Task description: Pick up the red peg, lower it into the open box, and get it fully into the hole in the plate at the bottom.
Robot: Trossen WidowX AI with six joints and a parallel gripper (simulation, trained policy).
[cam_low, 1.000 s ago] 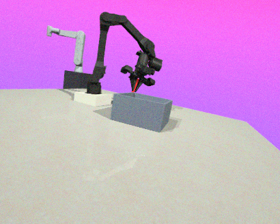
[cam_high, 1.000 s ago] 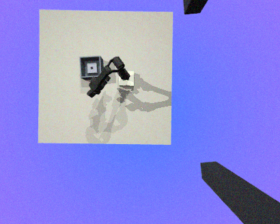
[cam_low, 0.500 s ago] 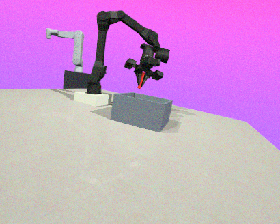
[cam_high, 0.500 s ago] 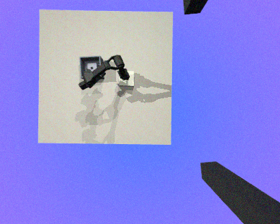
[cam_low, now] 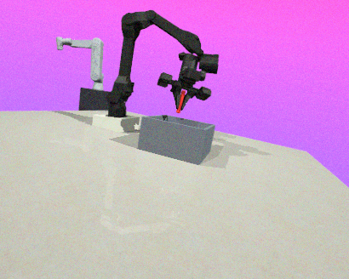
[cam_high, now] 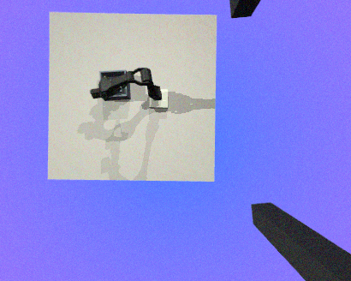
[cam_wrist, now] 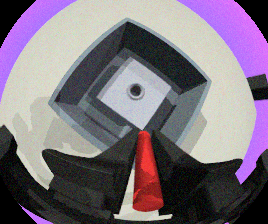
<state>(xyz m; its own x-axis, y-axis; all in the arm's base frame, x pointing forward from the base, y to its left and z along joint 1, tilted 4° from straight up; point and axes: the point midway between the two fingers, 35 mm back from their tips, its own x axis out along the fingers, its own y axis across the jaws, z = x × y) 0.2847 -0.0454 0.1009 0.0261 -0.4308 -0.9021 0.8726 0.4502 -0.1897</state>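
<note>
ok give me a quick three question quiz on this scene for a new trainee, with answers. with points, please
1. True or false: the red peg (cam_low: 181,102) (cam_wrist: 148,172) is between the fingers of the gripper (cam_low: 179,110) (cam_wrist: 144,134).
2. Multiple choice: where is the round hole (cam_wrist: 135,90)?
a) in the box's rim
b) in the pale plate (cam_wrist: 116,95) inside the box (cam_high: 127,98) (cam_low: 172,140) (cam_wrist: 65,80)
c) in the white block under the arm
3. Fill in the missing word: in the exterior view, the peg's lower end is ____ the box's rim.

Key: 1 true; 2 b; 3 above

Red peg (cam_low: 181,102) (cam_wrist: 147,172), slightly tilted, gripped above open grey box (cam_high: 115,99) (cam_low: 174,139) (cam_wrist: 209,82)
</note>
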